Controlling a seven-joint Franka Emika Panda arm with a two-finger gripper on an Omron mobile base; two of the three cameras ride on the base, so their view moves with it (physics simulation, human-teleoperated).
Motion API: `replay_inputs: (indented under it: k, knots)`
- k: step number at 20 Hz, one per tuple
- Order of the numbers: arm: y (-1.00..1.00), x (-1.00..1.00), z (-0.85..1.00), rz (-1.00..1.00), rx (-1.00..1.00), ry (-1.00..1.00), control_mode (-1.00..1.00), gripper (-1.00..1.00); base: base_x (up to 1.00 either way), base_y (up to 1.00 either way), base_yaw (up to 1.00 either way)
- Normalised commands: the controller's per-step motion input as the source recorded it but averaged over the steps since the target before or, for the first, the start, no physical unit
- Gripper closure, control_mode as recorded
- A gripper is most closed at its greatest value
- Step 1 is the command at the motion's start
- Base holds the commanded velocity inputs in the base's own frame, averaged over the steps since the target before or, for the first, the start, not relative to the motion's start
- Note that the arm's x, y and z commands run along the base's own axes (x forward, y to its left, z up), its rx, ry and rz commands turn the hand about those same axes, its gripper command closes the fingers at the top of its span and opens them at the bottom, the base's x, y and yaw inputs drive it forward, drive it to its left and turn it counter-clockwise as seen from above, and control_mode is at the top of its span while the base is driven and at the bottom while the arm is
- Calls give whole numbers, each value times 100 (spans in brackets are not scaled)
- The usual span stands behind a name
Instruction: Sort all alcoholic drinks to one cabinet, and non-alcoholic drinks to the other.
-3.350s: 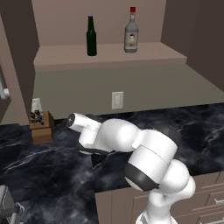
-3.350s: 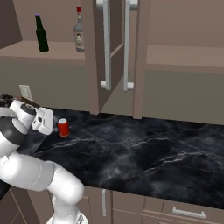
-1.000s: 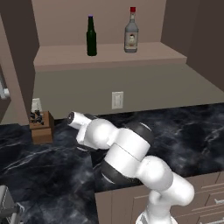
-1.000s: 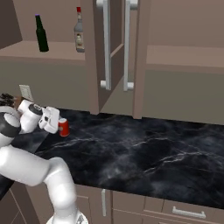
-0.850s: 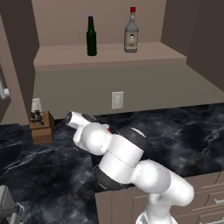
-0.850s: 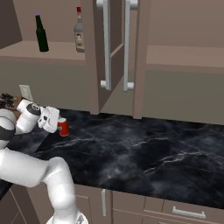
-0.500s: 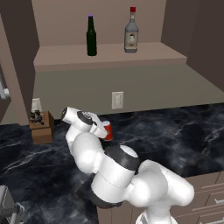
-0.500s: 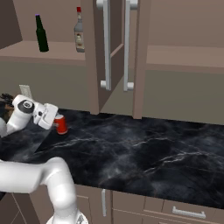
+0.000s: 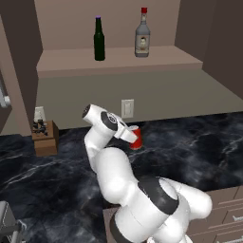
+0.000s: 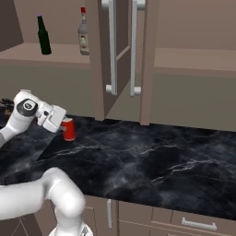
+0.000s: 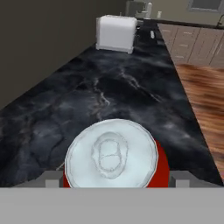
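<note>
A short red can with a silver top [image 9: 138, 141] [image 10: 70, 131] [image 11: 111, 151] is low over the black marble counter [image 10: 152, 156]; whether it touches the stone I cannot tell. My gripper [image 9: 132, 136] [image 10: 64, 126] [image 11: 116, 178] reaches it from the left, shut on it, one finger against each side. Up on the open cabinet shelf [image 9: 118, 59] stand a slim dark green bottle with a purple cap [image 9: 98, 40] [image 10: 44, 36] and a clear bottle with a red cap [image 9: 142, 38] [image 10: 83, 34].
A knife block [image 9: 45, 137] sits at the counter's back left. Two cabinet doors with long handles [image 10: 110, 50] hang open over the counter, with a bare shelf [image 10: 189, 60] to their right. In the hand view a white toaster [image 11: 116, 33] stands far down the counter.
My arm has swung round, its elbow now low in front of the base. The gripper stays on the can, which has shifted a little to the right.
</note>
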Motion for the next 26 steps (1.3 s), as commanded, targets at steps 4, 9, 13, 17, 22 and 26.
replay_inputs:
  k: [4, 9, 13, 17, 22, 26]
  knots:
    - [-54, -74, 22, 15, 2, 6, -100, 100, 0, 0, 0]
    - [-18, -64, 49, 17, 4, 7, -100, 100, 0, 0, 0]
    - [-1, -56, 77, 21, 5, 3, -100, 100, 0, 0, 0]
    - [0, -56, 72, 23, 9, 7, -100, 100, 0, 0, 0]
    - [0, -55, 71, 24, 14, 12, -100, 100, 0, 0, 0]
    - [1, -54, 71, 25, 15, 10, -100, 100, 0, 0, 0]
